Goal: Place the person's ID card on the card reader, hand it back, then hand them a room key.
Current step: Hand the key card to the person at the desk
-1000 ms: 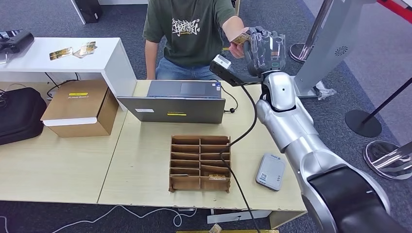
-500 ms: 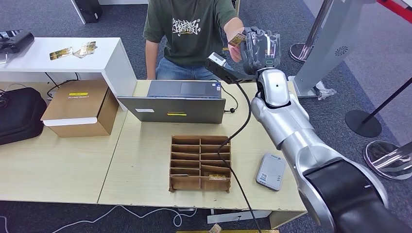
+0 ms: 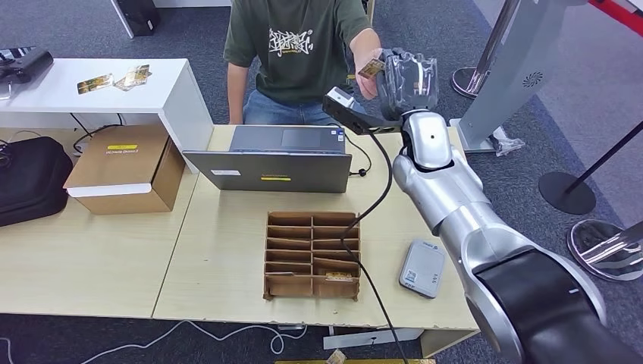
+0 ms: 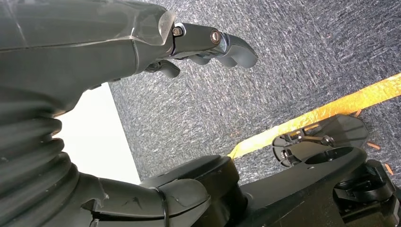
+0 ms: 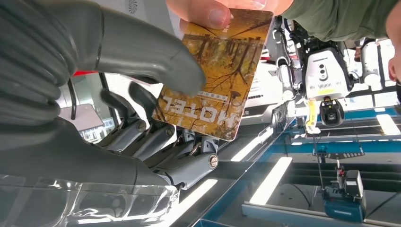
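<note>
Since a second ago the right arm has swung slightly toward nine o'clock, carrying the right robot hand (image 3: pixel 407 74) closer to the person's hand (image 3: pixel 370 70); nothing on the desk has shifted.

Across the light wooden desk (image 3: pixel 220 265) sit an open grey laptop (image 3: pixel 273 159), a cardboard box (image 3: pixel 125 168) at nine o'clock, a brown divided card holder (image 3: pixel 312 255) near the centre, and the small grey card reader (image 3: pixel 422 268) at four o'clock of the holder, well apart from the raised robot hand. The seated person (image 3: pixel 297 53) is cut off above the shoulders.

The right robot hand's thumb (image 5: pixel 146 52) presses on the face of the hotel card (image 5: pixel 215 78), with its dark fingers behind it, clamped on the card; the person's fingers pinch the card's far end. In the head view the card (image 3: pixel 371 67) is small and partly hidden between the two hands.

The left robot hand (image 4: pixel 208 45) hangs over grey carpet, fingers extended with nothing in them.
</note>
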You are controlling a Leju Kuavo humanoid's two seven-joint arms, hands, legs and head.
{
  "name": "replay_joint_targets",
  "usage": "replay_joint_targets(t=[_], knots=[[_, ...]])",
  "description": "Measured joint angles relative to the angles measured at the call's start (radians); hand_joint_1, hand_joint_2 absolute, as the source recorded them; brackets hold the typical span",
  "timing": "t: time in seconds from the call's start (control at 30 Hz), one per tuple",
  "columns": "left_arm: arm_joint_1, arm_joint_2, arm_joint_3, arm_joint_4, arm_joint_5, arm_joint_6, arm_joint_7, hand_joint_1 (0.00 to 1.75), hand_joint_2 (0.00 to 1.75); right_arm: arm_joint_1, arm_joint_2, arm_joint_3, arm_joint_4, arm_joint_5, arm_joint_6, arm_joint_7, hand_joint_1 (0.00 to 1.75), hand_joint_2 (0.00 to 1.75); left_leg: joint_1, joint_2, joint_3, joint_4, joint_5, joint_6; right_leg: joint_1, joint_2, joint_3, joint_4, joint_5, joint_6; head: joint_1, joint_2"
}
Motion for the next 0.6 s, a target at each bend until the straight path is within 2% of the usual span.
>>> replay_joint_targets(t=[0.6], knots=[[-0.003, 0.000, 0.000, 0.000, -0.014, -0.001, 0.004, 0.00, 1.75, 0.000, -0.001, -0.004, 0.000, 0.012, -0.006, -0.003, 0.00, 1.75, 0.000, 0.000, 0.000, 0.000, 0.000, 0.000, 0.000, 0.000, 0.000, 0.000, 0.000, 0.000, 0.000, 0.000]])
